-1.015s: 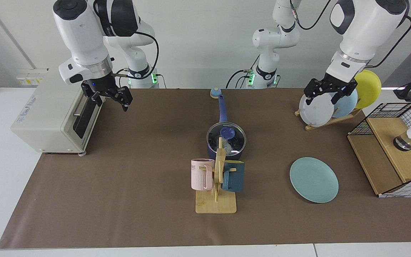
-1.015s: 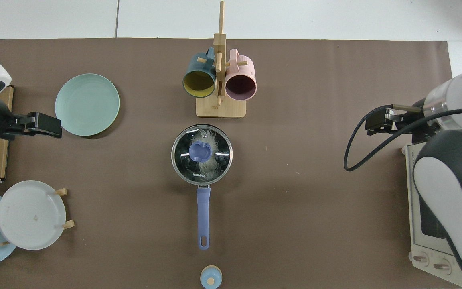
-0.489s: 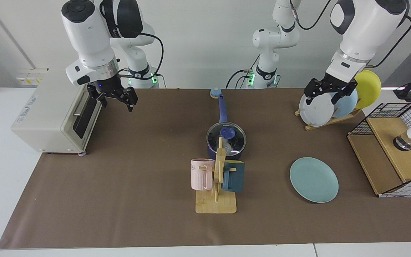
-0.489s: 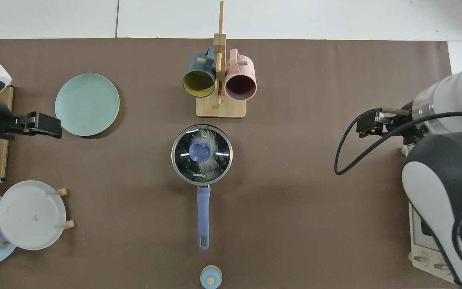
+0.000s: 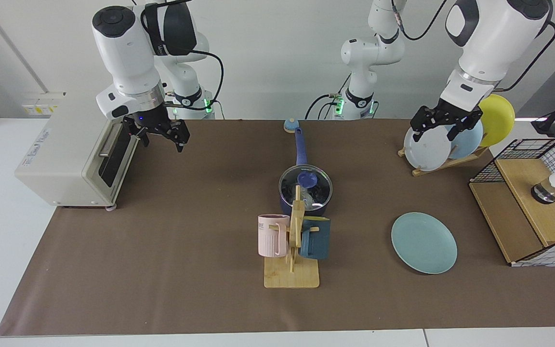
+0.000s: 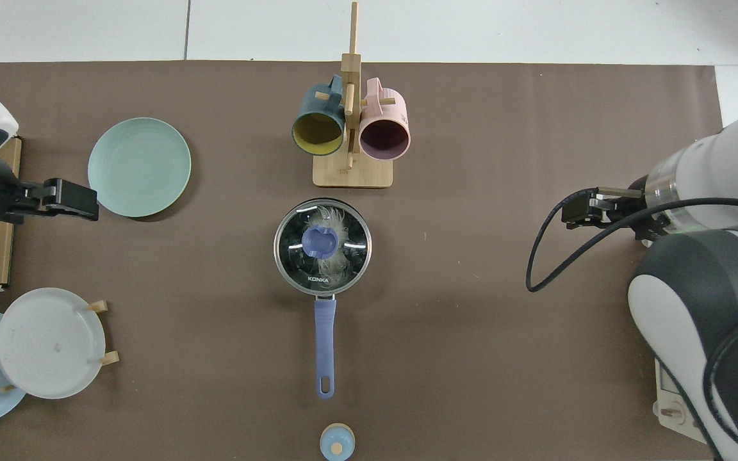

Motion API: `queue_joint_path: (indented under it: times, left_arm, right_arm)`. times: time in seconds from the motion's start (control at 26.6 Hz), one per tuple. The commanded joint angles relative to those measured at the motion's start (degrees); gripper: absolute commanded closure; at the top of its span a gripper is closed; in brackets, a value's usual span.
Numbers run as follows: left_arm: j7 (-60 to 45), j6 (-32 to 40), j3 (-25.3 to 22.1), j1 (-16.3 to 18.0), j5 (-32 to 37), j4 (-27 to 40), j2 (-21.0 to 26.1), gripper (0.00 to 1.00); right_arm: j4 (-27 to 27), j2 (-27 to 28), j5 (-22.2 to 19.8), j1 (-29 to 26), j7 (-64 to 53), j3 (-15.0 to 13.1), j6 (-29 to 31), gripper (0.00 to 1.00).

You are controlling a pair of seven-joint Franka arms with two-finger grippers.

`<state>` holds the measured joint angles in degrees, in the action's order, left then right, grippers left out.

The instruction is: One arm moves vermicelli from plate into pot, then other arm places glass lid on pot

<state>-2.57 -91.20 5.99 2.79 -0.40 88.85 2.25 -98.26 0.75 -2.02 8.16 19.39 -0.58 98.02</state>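
Glass lid on one pot, perhaps seated

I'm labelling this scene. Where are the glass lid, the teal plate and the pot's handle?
glass lid (image 6: pixel 321 240): top view, on its blue knob.
plate (image 5: pixel 424 242): facing view, on its bare centre.
pot handle (image 6: pixel 325 346): top view, midway along the blue handle.

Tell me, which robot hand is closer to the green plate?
The left one. The left gripper hangs above the rack of plates, a little way beyond the plate. The right gripper is far across the table, beside the toaster oven.
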Motion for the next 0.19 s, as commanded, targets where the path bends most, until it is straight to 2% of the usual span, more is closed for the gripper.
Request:
queue_joint_path:
  times: [0.0, 0.15]
  left_arm:
    - [0.0, -0.6, 0.2, 0.5, -0.9, 1.0, -1.0, 0.00]
    - [0.0, -0.6, 0.2, 0.5, -0.9, 1.0, -1.0, 0.00]
  right_arm:
    - [-2.0, -1.9, 0.7, -0.1, -2.1, -0.2, 1.8, 0.00]
    - [-1.9, -1.8, 1.4, -0.1, -1.3, -0.1, 1.9, 0.00]
